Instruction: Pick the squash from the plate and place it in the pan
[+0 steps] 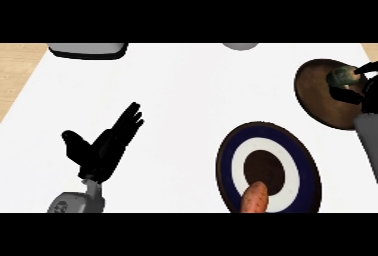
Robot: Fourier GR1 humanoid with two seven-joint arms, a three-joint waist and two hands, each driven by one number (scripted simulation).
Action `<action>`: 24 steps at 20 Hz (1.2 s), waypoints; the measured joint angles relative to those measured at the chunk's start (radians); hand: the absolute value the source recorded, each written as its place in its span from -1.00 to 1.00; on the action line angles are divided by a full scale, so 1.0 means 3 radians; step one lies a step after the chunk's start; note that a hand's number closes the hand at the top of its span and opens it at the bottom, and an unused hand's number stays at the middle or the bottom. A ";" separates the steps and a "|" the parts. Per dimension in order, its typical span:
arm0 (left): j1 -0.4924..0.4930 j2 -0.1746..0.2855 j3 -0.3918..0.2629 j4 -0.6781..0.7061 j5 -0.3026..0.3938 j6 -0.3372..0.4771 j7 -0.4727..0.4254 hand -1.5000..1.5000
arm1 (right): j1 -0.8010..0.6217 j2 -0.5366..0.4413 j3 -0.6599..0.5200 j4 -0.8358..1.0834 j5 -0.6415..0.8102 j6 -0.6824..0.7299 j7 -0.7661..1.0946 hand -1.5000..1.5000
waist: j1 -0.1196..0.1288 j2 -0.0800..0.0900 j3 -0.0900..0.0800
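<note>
The right hand [357,94] is at the view's far right, over the pan [316,100], with its black fingers [369,68] curled round the squash [341,76]. The squash, a small greenish lump, sits at the hand's left side, partly hidden by the fingers. It shows against the pan's brown inside, near the upper rim. Whether it touches the pan's bottom or hangs above it I cannot tell. The hand's grey forearm [367,135] runs down from it along the right edge, past the pan's lower rim.

The plate [230,165] lies below and left of the right hand, near the pan but apart from it. It has a dark blue rim, a white ring and a brown centre. An orange vegetable [255,199] lies on the plate's lower part, its upper end reaching the brown centre, well apart from the right hand.

The left hand [103,150] is open, well left of the plate, with its fingers straight and pointing up and to the right and its thumb spread to the left. It rests over the white worktop [177,100]. Far above it, at the worktop's back edge, sits a grey and dark object [87,49], cut off by the view. A second pale grey thing [240,46] shows at the back edge farther right, above the plate.
</note>
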 measured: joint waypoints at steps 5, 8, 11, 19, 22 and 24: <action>-0.0045 -0.0018 -0.0035 -0.0018 -0.0007 -0.0014 0.0029 0.00 | -0.0053 -0.0284 0.0039 0.0542 0.0143 0.0331 0.0264 -1.00 | 0.0064 0.0033 0.0000; -0.0099 -0.0021 -0.0025 -0.0003 0.0005 -0.0023 0.0048 0.00 | -0.0108 -0.0310 0.0033 0.0711 0.0155 0.0438 0.0310 -1.00 | 0.0087 0.0046 0.0005; -0.0099 -0.0039 -0.0034 0.0007 -0.0010 -0.0010 0.0038 0.00 | -0.0135 -0.0294 -0.0086 0.0741 0.0020 0.0571 0.0166 -1.00 | 0.0084 0.0048 0.0012; -0.0052 -0.0066 -0.0039 0.0016 -0.0008 0.0003 0.0041 0.00 | -0.0153 -0.0233 -0.0712 0.0573 -0.0716 0.1038 -0.0565 -1.00 | 0.0011 0.0020 0.0017; -0.0058 -0.0043 -0.0010 -0.0008 -0.0005 0.0013 0.0065 0.00 | -0.0094 -0.0335 -0.0904 0.0625 -0.0936 0.1373 -0.0696 -1.00 | -0.0006 0.0015 0.0015; -0.0052 -0.0018 0.0029 0.0017 0.0018 -0.0007 0.0062 0.00 | -0.0020 -0.0409 -0.0976 0.0681 -0.1029 0.1647 -0.0780 -1.00 | -0.0026 0.0008 0.0011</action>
